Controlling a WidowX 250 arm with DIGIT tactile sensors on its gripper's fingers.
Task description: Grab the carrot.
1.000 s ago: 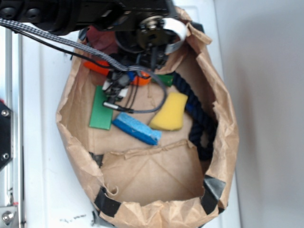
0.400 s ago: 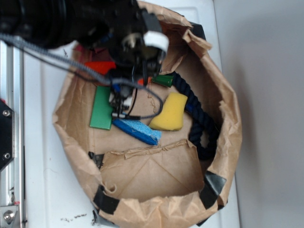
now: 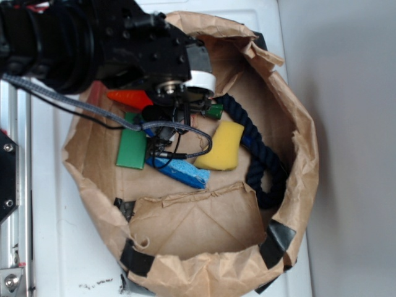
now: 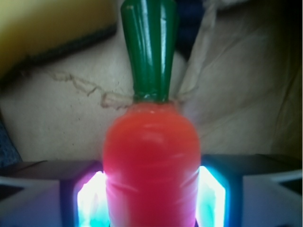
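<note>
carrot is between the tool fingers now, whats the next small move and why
Probably close the tool on the carrot. In the wrist view its orange body sits centred between the two fingers, which flank it closely on either side, green stem pointing away. Whether they already press it is unclear.

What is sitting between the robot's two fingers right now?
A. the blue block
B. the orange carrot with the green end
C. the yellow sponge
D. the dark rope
B. The wrist view shows the carrot, orange with its green stem pointing away, filling the gap between the fingers of the gripper, which sit right against its sides.
</note>
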